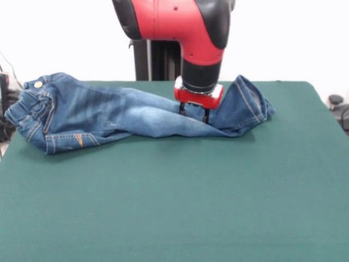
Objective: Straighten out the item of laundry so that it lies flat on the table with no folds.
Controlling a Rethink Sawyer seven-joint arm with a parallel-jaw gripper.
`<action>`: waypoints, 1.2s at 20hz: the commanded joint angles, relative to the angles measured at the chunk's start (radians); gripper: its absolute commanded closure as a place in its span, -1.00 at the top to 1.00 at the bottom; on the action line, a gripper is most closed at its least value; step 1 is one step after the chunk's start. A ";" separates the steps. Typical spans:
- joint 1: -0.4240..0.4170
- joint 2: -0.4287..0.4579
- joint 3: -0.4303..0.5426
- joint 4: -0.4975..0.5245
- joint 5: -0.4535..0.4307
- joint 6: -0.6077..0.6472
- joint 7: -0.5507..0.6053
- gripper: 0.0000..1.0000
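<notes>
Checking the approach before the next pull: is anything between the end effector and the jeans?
Nothing visible. The end effector is already down on the jeans, near the leg end, and only the bare green table surrounds them.

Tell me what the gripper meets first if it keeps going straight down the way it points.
The gripper points straight down at the blue denim jeans. It would meet their leg fabric first, if it is not already touching; depth is unclear. The dark green felt-covered table lies beneath.
</notes>
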 commanded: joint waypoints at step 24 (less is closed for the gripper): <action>-0.388 0.200 0.139 0.128 0.161 0.532 -0.081 1.00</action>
